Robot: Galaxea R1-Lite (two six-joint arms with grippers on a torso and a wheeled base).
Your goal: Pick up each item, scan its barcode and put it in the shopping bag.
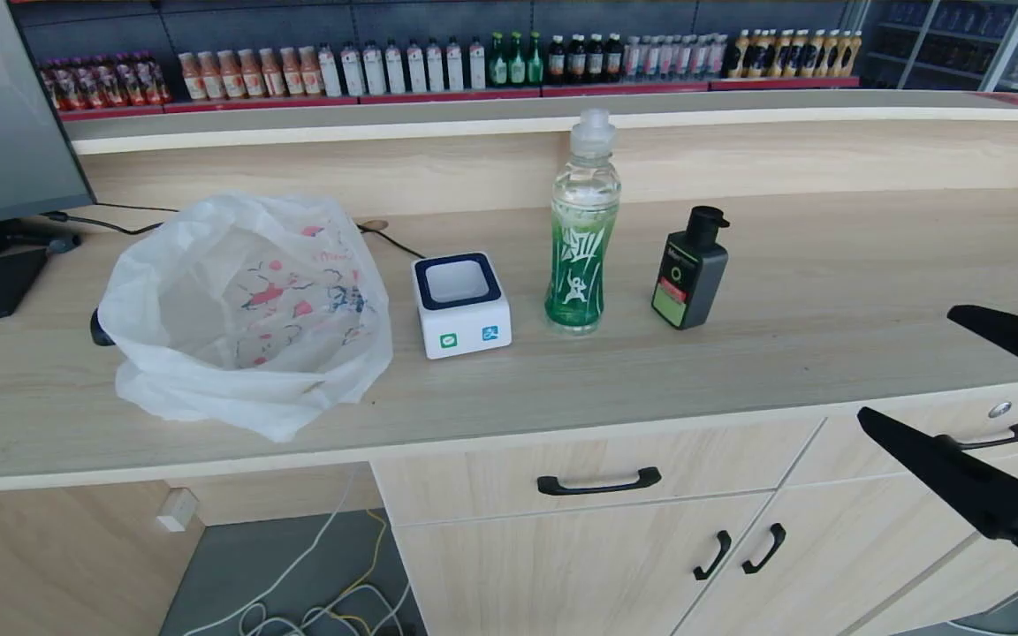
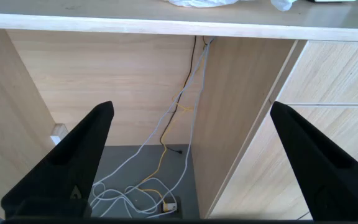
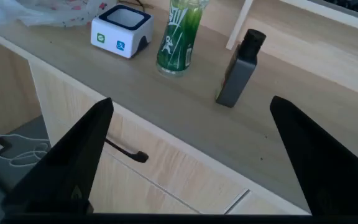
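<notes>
Two items stood upright on the desk (image 1: 827, 291), neither one scanned nor bagged: a green bottle (image 1: 582, 238) with a clear cap and, just beside it on the robot's right, a dark pump bottle (image 1: 690, 274). They were near each other but not touching.

The scanner (image 1: 460, 303), a small white box with its window facing up, sat between the green bottle and the shopping bag (image 1: 244, 309). We judged the layout deliberate: an item lifted from the right would pass over the window on its way to the bag. The bag lay slumped at the robot's left, its mouth gaping toward the robot, so a drop from above looked feasible without a second arm to hold it.

Right end effector (image 1: 907, 362): fingers spread wide, holding nothing, at the desk's front edge, to the right of both items. We took it as poised for a first approach, with the pump bottle nearest.

Left end effector (image 2: 191, 106): also spread and empty, low, facing the recess under the desk where cables (image 2: 160, 155) hung. It was well apart from the bag.
</notes>
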